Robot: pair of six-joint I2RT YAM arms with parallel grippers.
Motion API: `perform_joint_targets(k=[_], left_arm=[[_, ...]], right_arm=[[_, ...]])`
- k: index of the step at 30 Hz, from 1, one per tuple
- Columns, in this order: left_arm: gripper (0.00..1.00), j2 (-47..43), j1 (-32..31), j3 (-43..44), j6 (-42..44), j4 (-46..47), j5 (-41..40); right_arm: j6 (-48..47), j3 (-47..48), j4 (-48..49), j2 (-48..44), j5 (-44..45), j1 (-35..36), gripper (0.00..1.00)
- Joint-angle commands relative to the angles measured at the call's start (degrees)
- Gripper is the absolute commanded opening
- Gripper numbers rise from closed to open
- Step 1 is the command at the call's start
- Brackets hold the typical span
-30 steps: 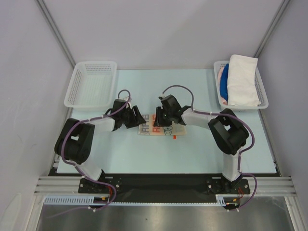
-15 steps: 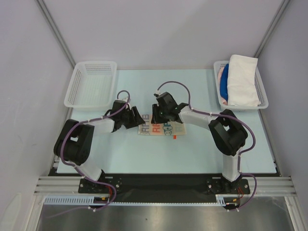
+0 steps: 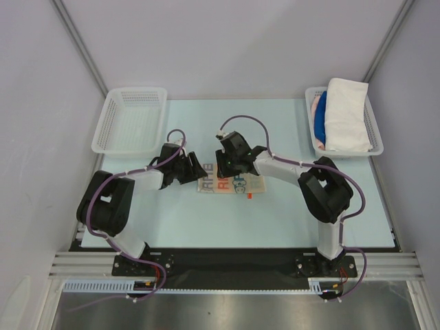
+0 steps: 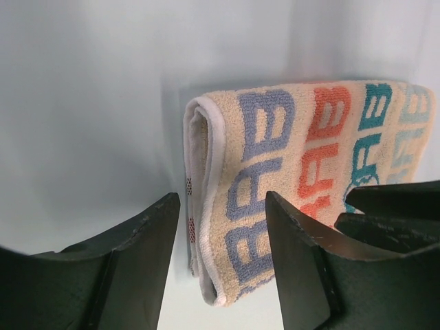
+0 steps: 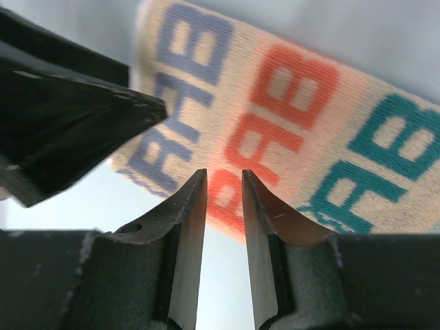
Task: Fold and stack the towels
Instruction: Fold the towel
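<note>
Folded lettered towel (image 3: 232,183) lies flat mid table (image 3: 206,220), left gripper (image 4: 221,268) released, jaws astride its left folded edge, right gripper (image 5: 224,206) narrowly parted, empty, just over its orange letters.

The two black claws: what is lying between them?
A folded cream towel with coloured letters lies between the left gripper and the right gripper, just under their tips. The top view shows it, and both wrist views do too.

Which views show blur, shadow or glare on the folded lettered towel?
Left wrist: cream folded towel with coloured letters sharp, soft shadow on pale table beside its fold. Right wrist: towel blurred, most at its left end, right gripper's fingers dark, little detail. Top external: even light, towel small.
</note>
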Motion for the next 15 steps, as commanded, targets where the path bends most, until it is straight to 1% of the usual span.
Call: perform_joint_targets(k=[1,6,10,11,15], left_arm=[[0.62,1.12,0.16,-2.66,0.92,-5.81,-4.61],[0.62,2.62,-0.02,-2.49,1.28,-5.54,-4.96],[0.61,3.76,-0.54,-2.4,0.93,-5.45,-5.05],[0.61,3.85,-0.63,-2.4,0.75,-5.45,-5.14],[0.61,4.73,-0.9,-2.4,1.01,-5.45,-5.14]], right_arm=[[-2.46,4.0,-0.9,0.99,0.69,0.99,0.32],[-2.46,4.0,-0.74,0.55,-0.28,2.65,0.33],[-0.71,4.0,0.76,2.56,-1.94,3.97,0.32],[-0.18,3.83,0.93,2.83,-1.77,4.41,0.31],[1.05,1.02,4.18,2.4,-0.54,5.12,0.33]])
